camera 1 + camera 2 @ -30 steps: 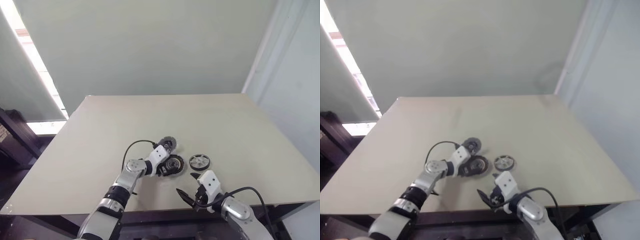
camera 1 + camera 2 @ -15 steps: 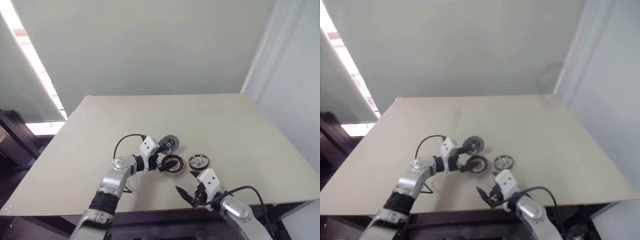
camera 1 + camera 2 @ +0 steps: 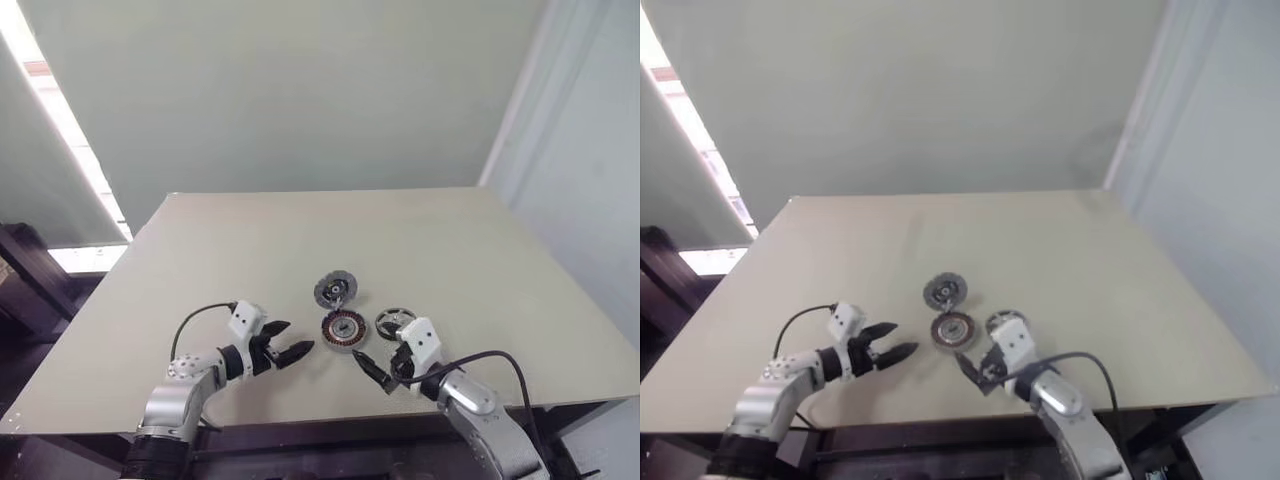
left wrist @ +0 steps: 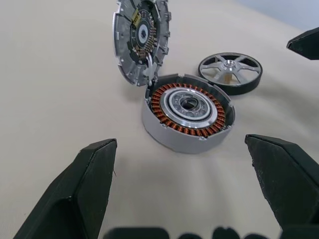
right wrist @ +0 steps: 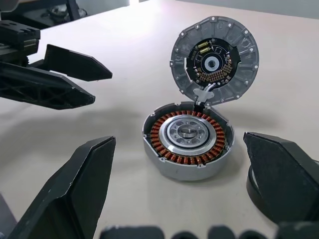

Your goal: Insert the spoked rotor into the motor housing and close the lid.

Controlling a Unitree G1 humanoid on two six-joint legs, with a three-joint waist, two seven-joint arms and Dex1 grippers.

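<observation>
Copper catches the eye first — a ring of brown windings packed around a silver bearing centre, all sitting in the shallow grey cup of the motor housing point(image 4: 187, 112), which lies flat on the beige table point(image 3: 470, 260) just below the middle of the head view. Nearest the camera, at the lower left of that view, the left gripper point(image 3: 281, 349) hangs above the table with its two black fingers spread wide and nothing between them, pointing toward the housing but well apart from it. At the lower centre-right, the right gripper point(image 3: 384, 367) sits closer in, its fingers also splayed wide and empty, tips just short of the housing.

Just to the right of the housing lies the spoked rotor point(image 4: 230, 72) — a flat silver wheel with open spokes, a small raised hub and a dark outer rim, resting flat on the table close beside the housing but not in it.

Beyond the housing stands the lid point(image 5: 214, 60), tipped up nearly on edge at the housing's far rim and joined to it there by a small tab; its inner face shows toward the grippers, a grey disc with a scalloped, screw-dotted edge and a dark circuit ring around a pale centre.
</observation>
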